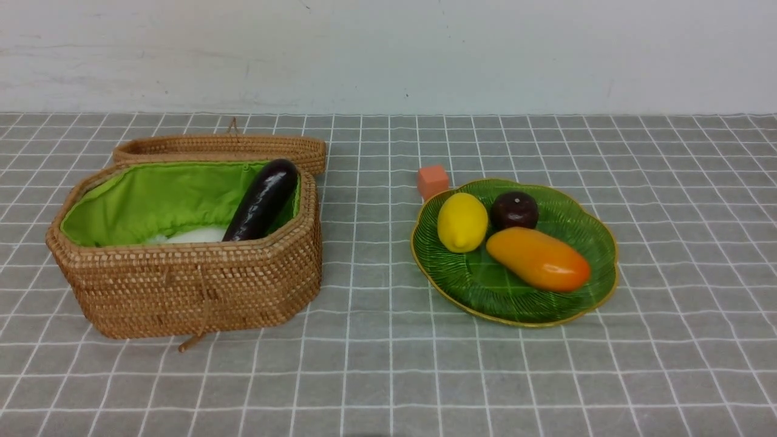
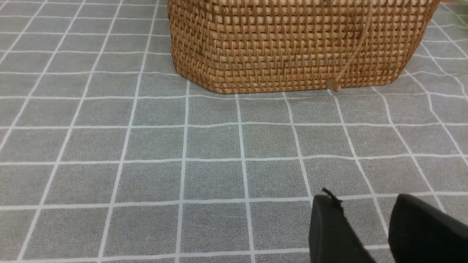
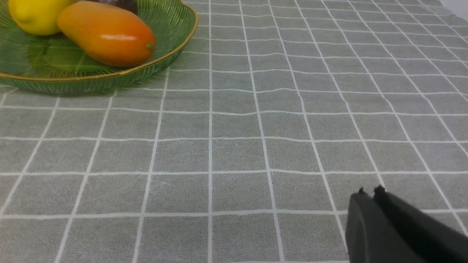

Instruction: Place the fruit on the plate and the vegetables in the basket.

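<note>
The wicker basket (image 1: 182, 285) stands open at the left with its green lining showing. A dark purple eggplant (image 1: 262, 200) leans inside it, and a white radish (image 1: 194, 235) lies low beside it. On the green plate (image 1: 504, 291) at the right rest a yellow lemon (image 1: 462, 221), a dark maroon fruit (image 1: 514, 210) and an orange mango (image 1: 538, 259). Neither arm shows in the front view. My left gripper (image 2: 362, 199) hangs open and empty over the cloth, short of the basket (image 2: 292, 47). My right gripper (image 3: 370, 191) is shut on nothing, well away from the plate (image 3: 91, 82).
The basket's woven lid (image 1: 218, 145) lies flat behind the basket. A small orange cube (image 1: 432, 180) sits just behind the plate's far left rim. A grey checked cloth (image 1: 376, 364) covers the table, and a white wall rises behind it.
</note>
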Controlling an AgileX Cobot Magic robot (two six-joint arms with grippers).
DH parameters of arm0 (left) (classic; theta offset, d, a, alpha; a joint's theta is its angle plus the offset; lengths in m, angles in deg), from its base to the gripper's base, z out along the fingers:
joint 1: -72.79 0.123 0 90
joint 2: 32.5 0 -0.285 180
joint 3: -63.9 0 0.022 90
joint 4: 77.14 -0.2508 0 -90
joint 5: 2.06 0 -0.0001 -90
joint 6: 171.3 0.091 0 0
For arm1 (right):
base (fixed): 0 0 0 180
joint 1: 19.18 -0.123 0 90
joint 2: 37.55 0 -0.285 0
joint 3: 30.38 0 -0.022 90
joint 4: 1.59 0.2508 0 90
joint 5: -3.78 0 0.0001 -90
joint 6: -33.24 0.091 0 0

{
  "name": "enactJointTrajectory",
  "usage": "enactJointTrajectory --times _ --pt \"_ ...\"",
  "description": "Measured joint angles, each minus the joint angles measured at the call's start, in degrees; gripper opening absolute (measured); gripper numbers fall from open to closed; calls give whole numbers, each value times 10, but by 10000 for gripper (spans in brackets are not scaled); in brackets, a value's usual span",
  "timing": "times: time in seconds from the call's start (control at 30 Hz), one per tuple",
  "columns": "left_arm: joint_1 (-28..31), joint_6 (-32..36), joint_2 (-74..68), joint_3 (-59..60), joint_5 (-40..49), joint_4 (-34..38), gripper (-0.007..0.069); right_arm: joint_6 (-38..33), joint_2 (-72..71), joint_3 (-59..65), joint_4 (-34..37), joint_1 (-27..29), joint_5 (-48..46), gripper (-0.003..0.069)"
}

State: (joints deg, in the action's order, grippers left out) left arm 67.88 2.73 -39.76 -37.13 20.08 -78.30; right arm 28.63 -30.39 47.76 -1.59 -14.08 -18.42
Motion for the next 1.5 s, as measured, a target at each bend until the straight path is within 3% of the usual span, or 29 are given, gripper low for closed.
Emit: enactJointTrajectory --times 1.5 --pt "0 0 0 0 -2 0 239 0 0 0 0 0 0 60"
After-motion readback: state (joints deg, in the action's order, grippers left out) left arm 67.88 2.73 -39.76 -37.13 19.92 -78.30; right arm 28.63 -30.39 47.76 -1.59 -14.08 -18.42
